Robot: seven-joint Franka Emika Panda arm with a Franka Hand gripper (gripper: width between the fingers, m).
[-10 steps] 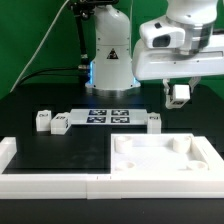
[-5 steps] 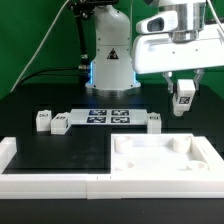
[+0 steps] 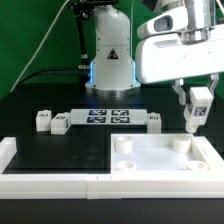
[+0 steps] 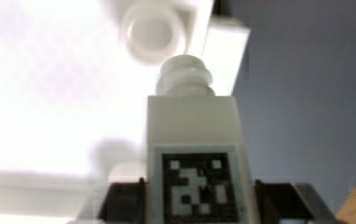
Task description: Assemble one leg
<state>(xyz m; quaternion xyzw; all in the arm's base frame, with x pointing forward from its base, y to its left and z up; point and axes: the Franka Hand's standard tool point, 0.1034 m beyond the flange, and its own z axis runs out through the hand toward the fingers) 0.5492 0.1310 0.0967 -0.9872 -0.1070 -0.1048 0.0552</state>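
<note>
My gripper (image 3: 197, 107) is shut on a white leg (image 3: 196, 110) with a black-and-white tag, held tilted above the far right corner of the large white square panel (image 3: 160, 160). In the wrist view the leg (image 4: 194, 140) sits between my two black fingers (image 4: 125, 202), its threaded tip pointing toward a round corner hole (image 4: 152, 30) of the panel (image 4: 50, 100). Three more legs lie on the black table: two at the exterior view's left (image 3: 43, 121) (image 3: 61, 124) and one (image 3: 153, 121) just right of the marker board.
The marker board (image 3: 109, 116) lies at the table's middle back. A white L-shaped fence (image 3: 50, 182) runs along the front and left edge. The robot base (image 3: 110, 55) stands behind the board against a green backdrop.
My gripper has carried the leg to the exterior view's right and downward, from above the table beside the panel to just over the panel's far right corner. The leg is now more upright.
</note>
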